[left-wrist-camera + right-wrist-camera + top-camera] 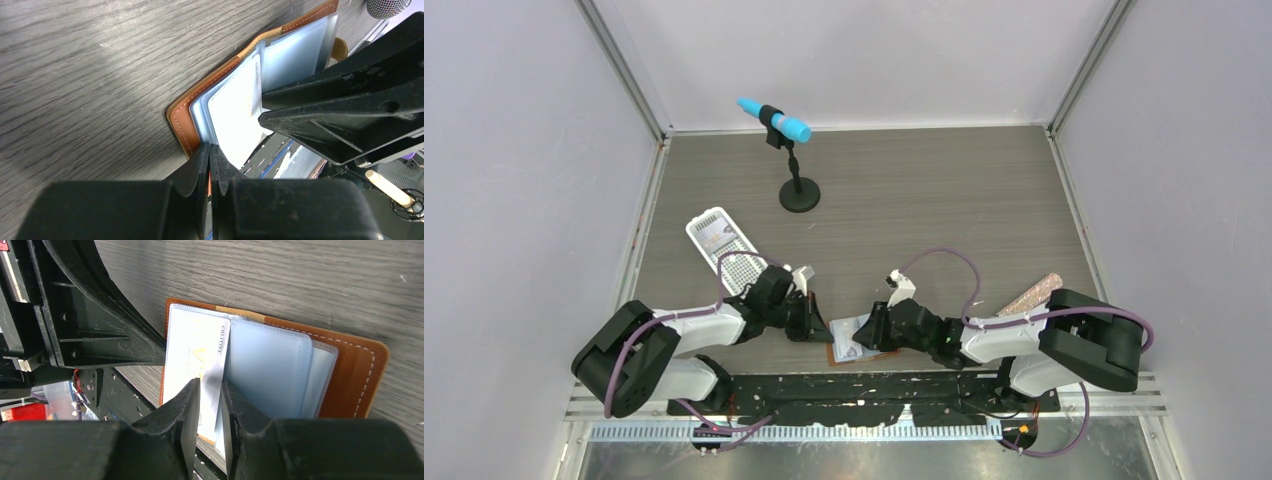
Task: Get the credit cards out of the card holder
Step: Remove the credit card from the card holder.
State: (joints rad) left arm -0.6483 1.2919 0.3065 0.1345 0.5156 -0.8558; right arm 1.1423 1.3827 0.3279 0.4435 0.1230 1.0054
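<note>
The tan leather card holder lies open at the table's near edge, pale blue pockets facing up. My left gripper is shut on the holder's brown corner, and a sliver of orange leather shows between its fingers. A whitish credit card with faint print sticks partly out of a pocket; it also shows in the left wrist view. My right gripper straddles that card's right edge. Its jaws stand narrowly apart, with a gap on each side of the thin card. Both grippers meet over the holder.
A white perforated tray lies at the left behind the left arm. A blue microphone on a black stand rises at the back. A pink speckled strip lies at the right. The black mounting rail runs just below the holder.
</note>
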